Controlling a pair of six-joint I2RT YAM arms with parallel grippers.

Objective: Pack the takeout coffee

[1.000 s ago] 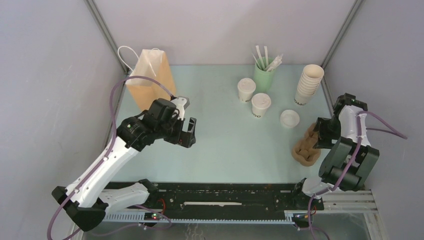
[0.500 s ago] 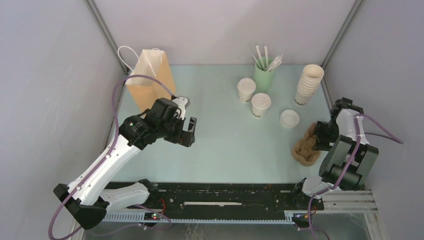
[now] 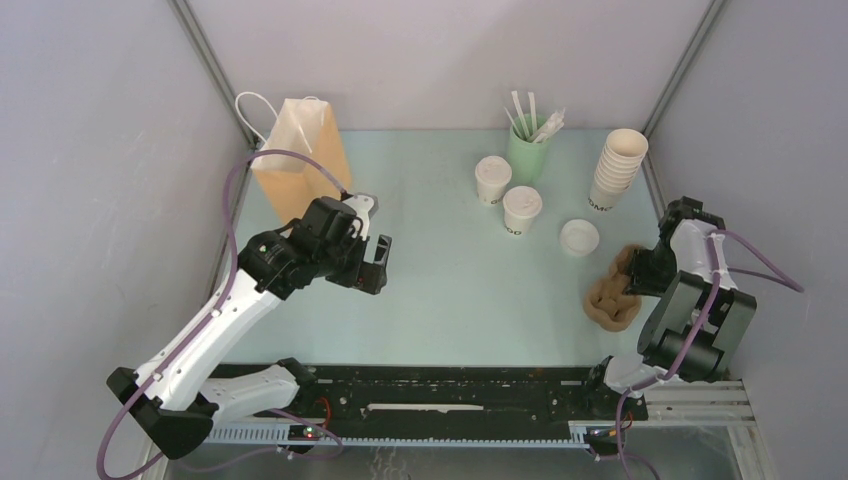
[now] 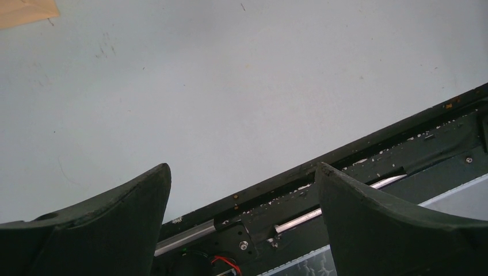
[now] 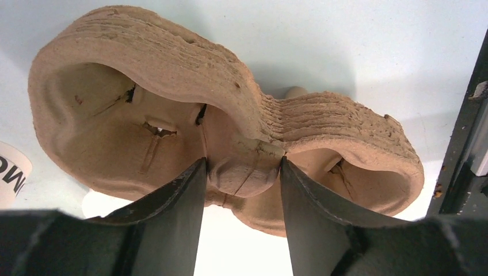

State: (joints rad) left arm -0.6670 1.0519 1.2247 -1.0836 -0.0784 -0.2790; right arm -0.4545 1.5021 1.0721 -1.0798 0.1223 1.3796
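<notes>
Two small cream-white lidded cups (image 3: 493, 178) (image 3: 522, 208) stand at the back centre of the table, untouched. A brown paper bag (image 3: 300, 160) stands upright at the back left. My left gripper (image 3: 375, 262) is open and empty above bare table in front of the bag; in the left wrist view (image 4: 241, 169) only the table and the front rail show between its fingers. My right gripper (image 3: 640, 275) is closing on the middle knob of a brown pulp cup carrier (image 3: 610, 295) at the right; in the right wrist view (image 5: 240, 164) the fingers are on either side of that knob.
A green cup of white sticks (image 3: 527, 150) stands behind the lidded cups. A tall stack of lidless cream cups (image 3: 615, 168) stands at the back right. A loose white lid (image 3: 579, 237) lies beside the carrier. The black rail (image 3: 450, 385) runs along the front edge.
My right wrist has lowered slightly and its gripper is closing on the carrier's middle knob. The left gripper has stayed in place.
</notes>
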